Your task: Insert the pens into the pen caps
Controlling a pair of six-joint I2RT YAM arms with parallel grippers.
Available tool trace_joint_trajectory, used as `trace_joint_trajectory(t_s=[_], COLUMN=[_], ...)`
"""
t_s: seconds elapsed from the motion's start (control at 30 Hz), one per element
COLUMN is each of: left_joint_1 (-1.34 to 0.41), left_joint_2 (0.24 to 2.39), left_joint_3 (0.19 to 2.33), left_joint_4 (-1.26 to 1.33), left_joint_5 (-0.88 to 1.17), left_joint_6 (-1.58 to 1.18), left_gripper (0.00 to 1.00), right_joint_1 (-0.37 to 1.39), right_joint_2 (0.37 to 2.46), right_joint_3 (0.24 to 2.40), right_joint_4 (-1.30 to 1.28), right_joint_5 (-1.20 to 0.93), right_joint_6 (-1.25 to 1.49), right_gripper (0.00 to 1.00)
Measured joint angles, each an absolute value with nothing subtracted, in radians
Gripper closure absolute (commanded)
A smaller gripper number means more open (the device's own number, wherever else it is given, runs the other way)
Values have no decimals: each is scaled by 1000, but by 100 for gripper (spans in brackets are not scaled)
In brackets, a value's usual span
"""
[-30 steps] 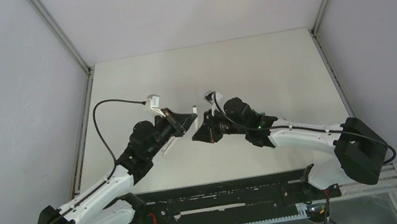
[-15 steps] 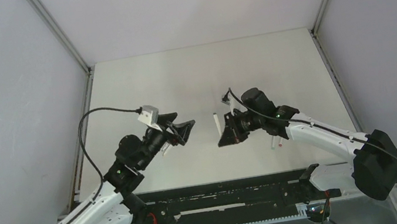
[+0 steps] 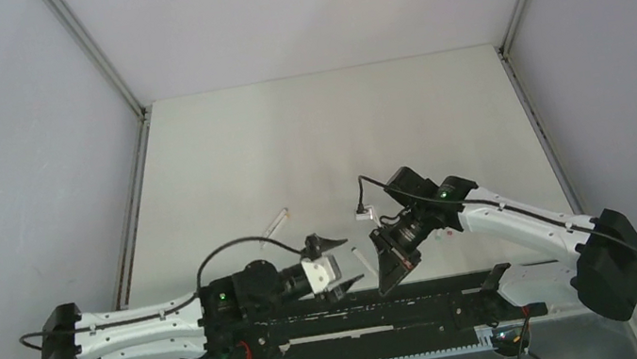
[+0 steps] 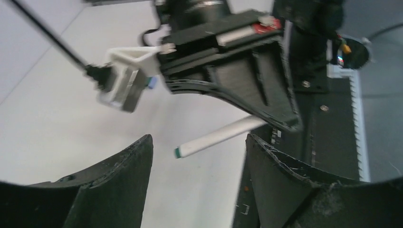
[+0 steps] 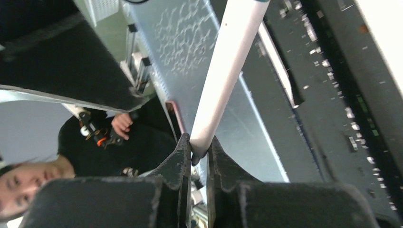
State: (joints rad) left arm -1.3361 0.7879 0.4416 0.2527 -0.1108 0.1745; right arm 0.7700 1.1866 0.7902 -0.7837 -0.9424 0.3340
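My right gripper [image 5: 199,147] is shut on the end of a white pen [image 5: 228,71], which sticks straight out from its fingertips. In the top view that pen [image 3: 361,258] hangs low over the near table edge, between the right gripper [image 3: 380,270] and the left gripper [image 3: 346,258]. In the left wrist view my left gripper [image 4: 198,138] stands open and empty. The held pen [image 4: 214,140] shows its green tip just beyond the gap. A second pen [image 3: 275,222] lies on the table. I can make out no pen caps.
The black base rail [image 3: 363,311] runs along the near edge, right below both grippers. A small pale thing [image 3: 444,235] lies by the right forearm, too small to name. A person shows in the background of the right wrist view.
The left gripper opened, let go and swung back low toward the near edge. The right gripper carried the pen from mid-table down to the near edge.
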Motion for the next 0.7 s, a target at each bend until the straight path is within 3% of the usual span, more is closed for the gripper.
trace_joint_trajectory(t_s=[0.2,0.53,0.7], left_joint_1=[-1504,-1571,-1575], left_joint_2=[839,947,970], left_joint_3=[443,471,495], left_joint_4=[201,144,142], left_joint_5=[-205,-286,-284], left_joint_6=[267,344,352], left_gripper=[28,29,37], right_joint_1=[800,866,878], right_joint_2=[1188,1242,1271], right_joint_3=[790,810,845], right_joint_4=[-808,-808,-805], right_joint_5=[-1036,-1083,-1102], right_joint_6=[333,335,334], right_gripper=[100,100,100])
